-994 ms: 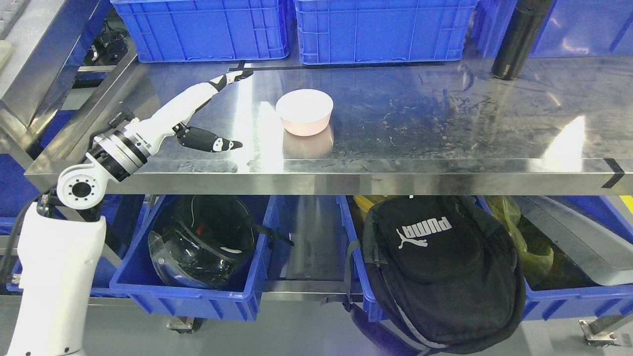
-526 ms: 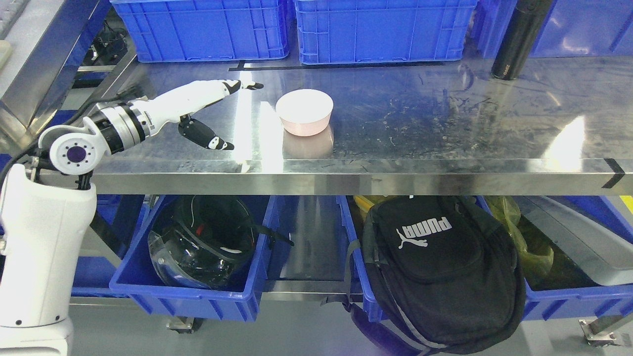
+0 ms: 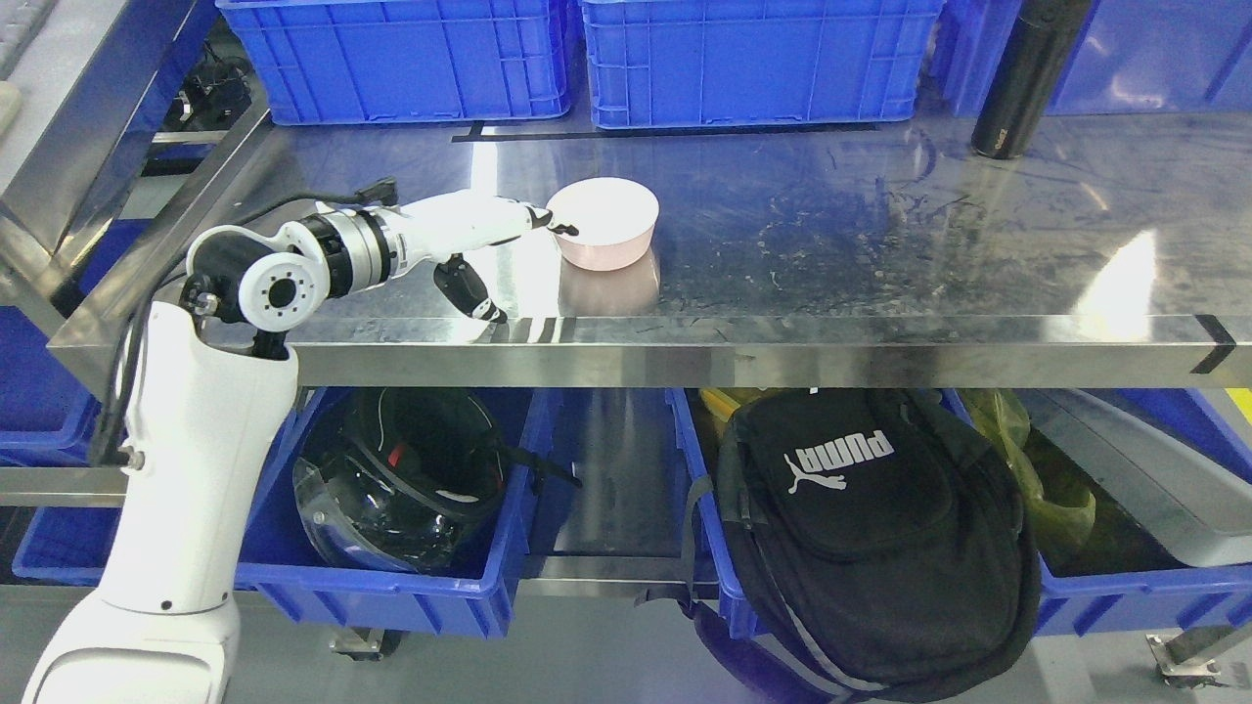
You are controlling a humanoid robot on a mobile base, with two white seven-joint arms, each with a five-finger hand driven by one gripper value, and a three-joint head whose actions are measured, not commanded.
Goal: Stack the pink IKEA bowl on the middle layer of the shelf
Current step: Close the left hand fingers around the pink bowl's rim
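From the head view, the lower blue bins (image 3: 372, 587) hold a glossy black helmet (image 3: 411, 479), and a black Puma backpack (image 3: 871, 538) sits beside them. Two ribbed blue crates (image 3: 753, 59) stand at the back of the scratched steel shelf (image 3: 880, 244). The round pink bowl (image 3: 602, 223) sits right side up on it. The left hand (image 3: 489, 240) has swung right since a second ago; one of its spread fingers (image 3: 538, 217) now reaches the bowl's edge, grasping nothing.
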